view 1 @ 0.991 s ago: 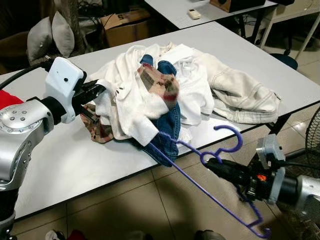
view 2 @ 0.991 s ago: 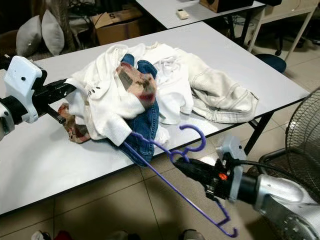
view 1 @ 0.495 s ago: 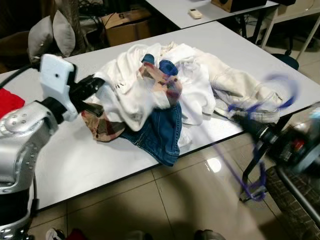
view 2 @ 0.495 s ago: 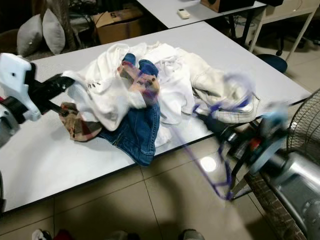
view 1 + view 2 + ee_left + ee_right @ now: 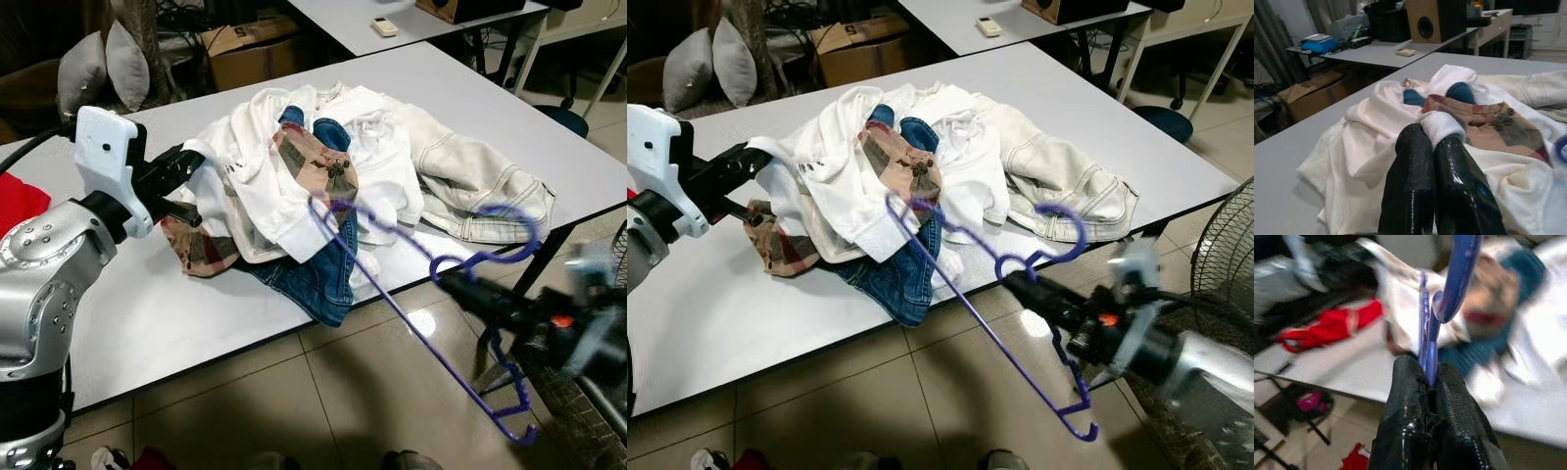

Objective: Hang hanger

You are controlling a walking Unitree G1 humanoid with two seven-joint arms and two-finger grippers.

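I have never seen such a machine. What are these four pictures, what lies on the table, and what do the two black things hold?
This is a robot with two silver arms, each ending in two black fingers. The two wide pictures come from cameras in its head, looking down; the two close pictures come from cameras on its wrists. On the grey table lies a heap of clothes: a white shirt, blue jeans, a checked garment and a cream jacket. The left gripper pinches the white shirt. The right gripper grips a purple hanger beside the table's edge.
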